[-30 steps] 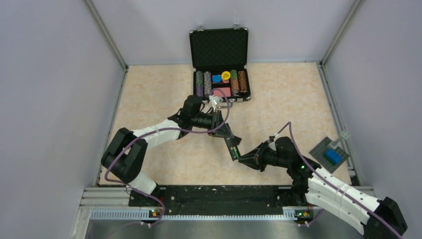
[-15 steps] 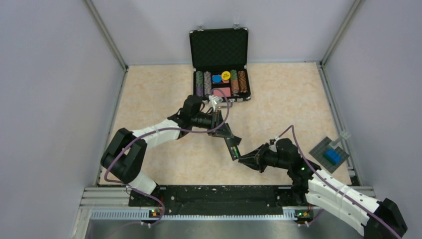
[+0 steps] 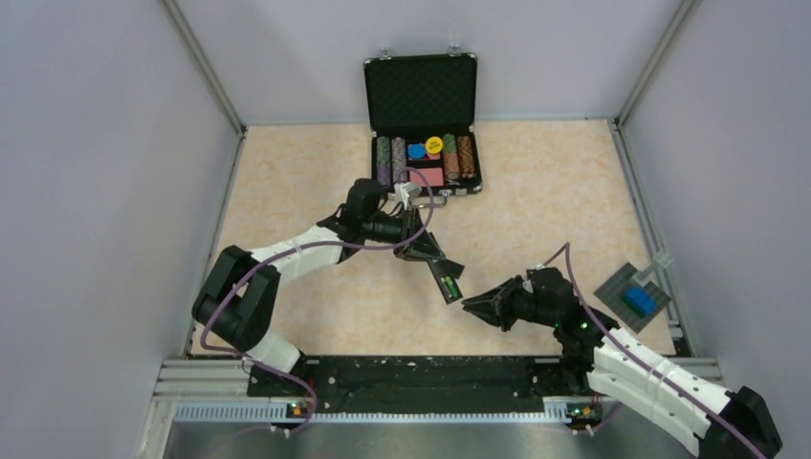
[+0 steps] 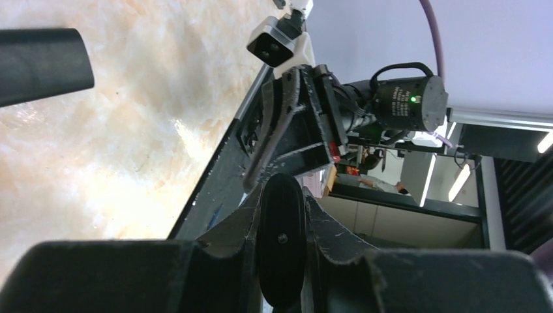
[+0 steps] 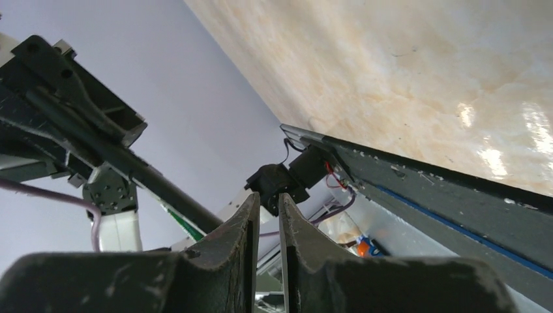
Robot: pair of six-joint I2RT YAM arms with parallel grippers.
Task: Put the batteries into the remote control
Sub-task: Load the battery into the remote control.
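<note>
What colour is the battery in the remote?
Green: the thin green cylindrical battery, clearest in top external view.

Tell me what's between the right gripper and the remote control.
Nothing: only bare table separates the right gripper from the remote control, seen in the top external view.

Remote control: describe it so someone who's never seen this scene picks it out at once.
Start at the open black chip case at the far edge of the beige table, then come nearer to mid-table. There the left gripper clamps the remote control, a slim black bar slanting toward the near side. It alone shows a thin green strip on its face.
</note>
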